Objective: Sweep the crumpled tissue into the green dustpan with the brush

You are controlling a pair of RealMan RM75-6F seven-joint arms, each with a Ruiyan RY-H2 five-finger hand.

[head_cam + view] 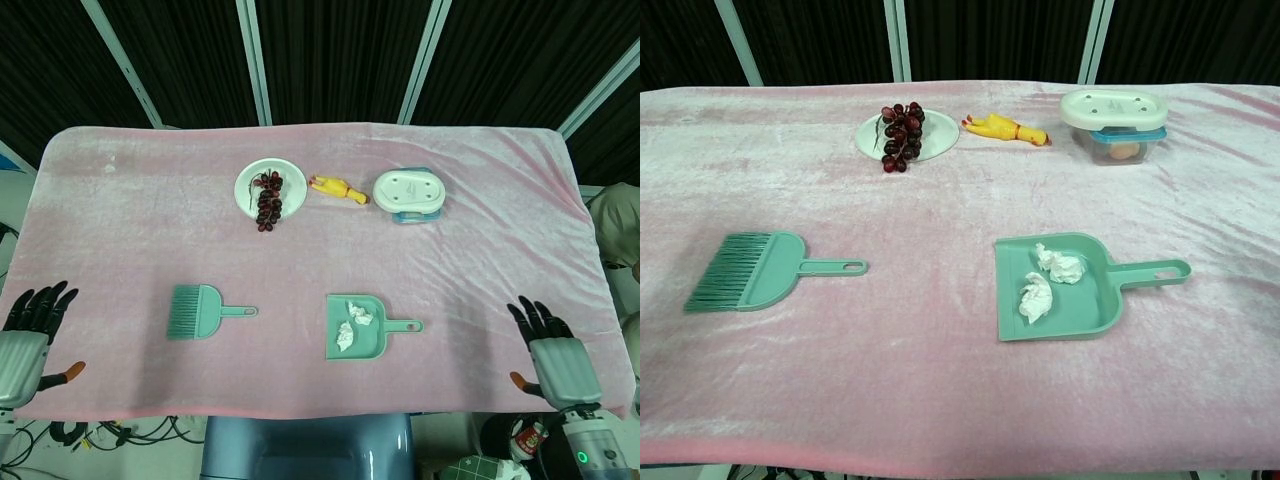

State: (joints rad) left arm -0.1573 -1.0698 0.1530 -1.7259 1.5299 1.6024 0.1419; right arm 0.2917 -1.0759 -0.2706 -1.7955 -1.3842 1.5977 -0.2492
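Observation:
The green dustpan [352,341] [1100,305] lies flat on the pink cloth right of centre, handle pointing right. Two crumpled white tissues [360,313] [1060,264] rest inside it, the second tissue [345,335] [1036,298] nearer the pan's open edge. The green brush [196,311] [750,269] lies on the cloth to the left, bristles pointing left. My left hand [25,340] hangs at the table's lower left corner, fingers spread and empty. My right hand [552,355] sits at the lower right corner, likewise spread and empty. Neither hand appears in the chest view.
At the back stand a white plate with dark grapes [269,195] [898,135], a yellow rubber chicken toy [338,190] [1005,129] and a lidded plastic container [409,194] [1113,124]. The pink cloth [480,250] covers the whole table.

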